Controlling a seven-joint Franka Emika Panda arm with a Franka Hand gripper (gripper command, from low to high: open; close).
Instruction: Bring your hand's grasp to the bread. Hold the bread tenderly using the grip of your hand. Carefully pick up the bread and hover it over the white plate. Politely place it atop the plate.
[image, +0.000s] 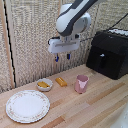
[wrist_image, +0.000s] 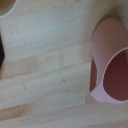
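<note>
The wooden bench carries the white plate toward the exterior view's left. The pincer hangs released high above. A pink cup stands beside the bread, which lies next to a small bowl.

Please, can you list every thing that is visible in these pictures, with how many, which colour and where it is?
plate: one, white with a speckled rim, on the table at the exterior view's left front.
bowl: one, grey-white with yellow food inside, just behind the plate.
bread: one, orange-brown, lying between bowl and cup.
cup: one, pink, upright, to the exterior view's right of the bread.
black appliance: one, black, back at the exterior view's right.
table: one, light wood.
gripper: one, white with blue-tipped fingers, open, high above the bread, holding nothing.
</note>
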